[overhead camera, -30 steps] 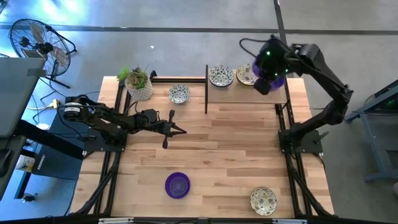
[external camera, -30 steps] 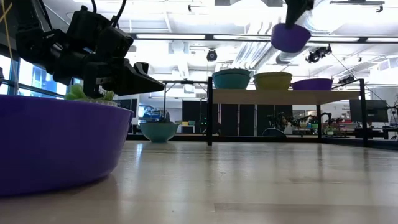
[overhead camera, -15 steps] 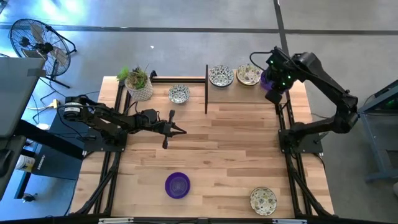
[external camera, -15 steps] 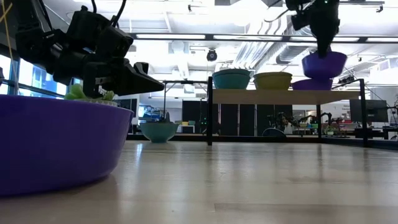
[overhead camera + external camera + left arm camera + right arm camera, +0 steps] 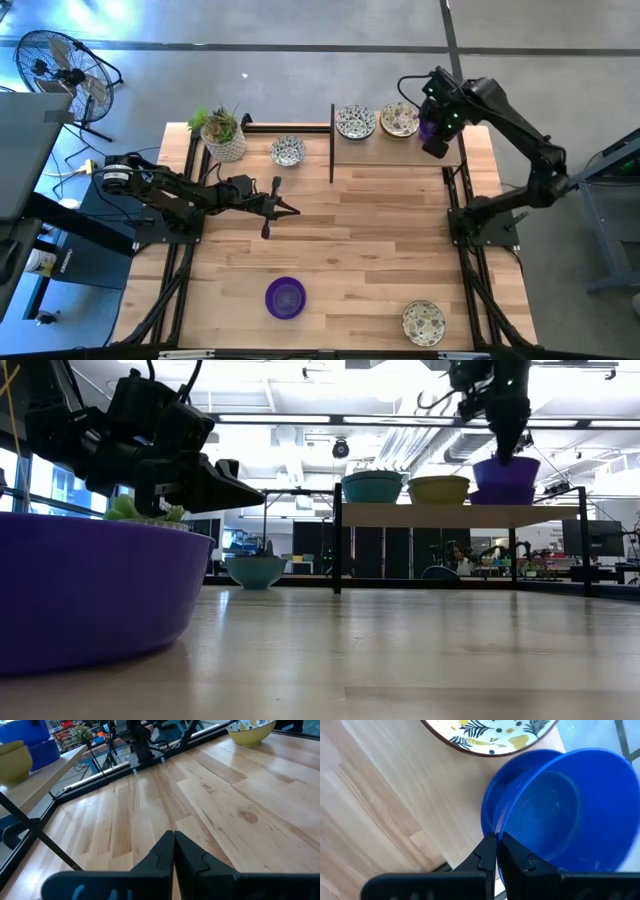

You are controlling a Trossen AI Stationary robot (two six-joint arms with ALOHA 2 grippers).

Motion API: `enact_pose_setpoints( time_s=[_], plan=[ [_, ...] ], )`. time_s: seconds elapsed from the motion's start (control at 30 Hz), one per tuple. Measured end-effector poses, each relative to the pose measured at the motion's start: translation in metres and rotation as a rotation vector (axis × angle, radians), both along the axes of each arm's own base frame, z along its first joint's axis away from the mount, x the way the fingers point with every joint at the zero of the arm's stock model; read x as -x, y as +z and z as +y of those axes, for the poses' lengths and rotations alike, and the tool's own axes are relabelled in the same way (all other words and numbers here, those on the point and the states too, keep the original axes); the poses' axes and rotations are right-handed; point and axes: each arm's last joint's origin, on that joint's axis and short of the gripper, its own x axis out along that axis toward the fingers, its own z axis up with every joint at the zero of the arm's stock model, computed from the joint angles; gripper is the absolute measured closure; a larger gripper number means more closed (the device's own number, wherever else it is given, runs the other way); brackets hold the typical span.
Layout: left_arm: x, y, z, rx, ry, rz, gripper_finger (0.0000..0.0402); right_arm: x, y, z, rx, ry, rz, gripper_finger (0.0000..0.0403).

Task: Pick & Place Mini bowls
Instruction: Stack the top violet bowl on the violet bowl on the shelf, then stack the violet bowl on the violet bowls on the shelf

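My right gripper [image 5: 437, 132] is at the right end of the raised wooden shelf [image 5: 380, 150], just starting to open on a glossy purple mini bowl [image 5: 507, 468]. That bowl sits on a second purple bowl [image 5: 507, 496] on the shelf. Two patterned cream bowls [image 5: 355, 122] [image 5: 400, 120] stand on the shelf to its left. My left gripper [image 5: 290, 210] hangs shut over the table's left middle, touching nothing. On the table rest a patterned bowl [image 5: 288, 151] at the far side, a purple bowl [image 5: 285, 297] and a patterned bowl [image 5: 423, 321] at the near edge. My right gripper pinches the purple bowl's rim [image 5: 492, 827], one finger inside the bowl and one outside. The fingers [image 5: 497, 440] come from above, pointing down. The bowl is upright and rests in the purple bowl below it [image 5: 487, 810] on the shelf.
A white pot with a green plant [image 5: 224, 135] stands at the far left corner. The shelf's black frame post [image 5: 332, 140] divides the far edge. Bare wood lies across the table's middle [image 5: 370, 230]. A fan [image 5: 60, 65] stands on the floor beyond.
My right gripper carried the purple bowl from high over the shelf toward the shelf's right end and down. The bowl was lifted clear a second ago and now sits on the purple bowl there. The gripper is just starting to open on it.
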Motion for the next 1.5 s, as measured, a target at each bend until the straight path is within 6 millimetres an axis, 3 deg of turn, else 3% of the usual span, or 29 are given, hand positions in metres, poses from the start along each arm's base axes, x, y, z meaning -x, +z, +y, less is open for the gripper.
enact_pose_setpoints(
  time_s=[0.5,0.9,1.0,1.13,1.27,1.4,1.5],
  plan=[
    [0.0,0.0,0.0,-0.001,0.004,0.001,0.0401,-0.006,-0.01,-0.007,-0.05,0.023,0.045,0.0387],
    [0.0,0.0,0.0,0.0,0.004,0.001,0.0401,-0.006,-0.01,-0.007,-0.054,0.005,0.037,0.0286],
    [0.0,0.0,0.0,0.0,0.004,0.001,0.0401,-0.007,-0.01,-0.004,-0.108,0.015,-0.016,0.0293],
    [0.0,0.0,0.0,0.0,0.003,0.001,0.0401,-0.005,-0.007,-0.001,-0.113,0.017,-0.044,0.0337],
    [0.0,0.0,0.0,0.0,0.003,0.004,0.0401,0.006,0.009,0.017,-0.051,0.014,-0.099,0.0394],
    [0.0,-0.001,0.0,0.0,0.003,0.005,0.0401,0.019,0.034,0.048,0.09,0.026,-0.273,0.0389],
    [0.0,0.0,0.0,-0.001,0.003,0.0,0.0401,0.026,0.04,0.074,0.205,0.079,-0.463,0.0398]
  ],
)
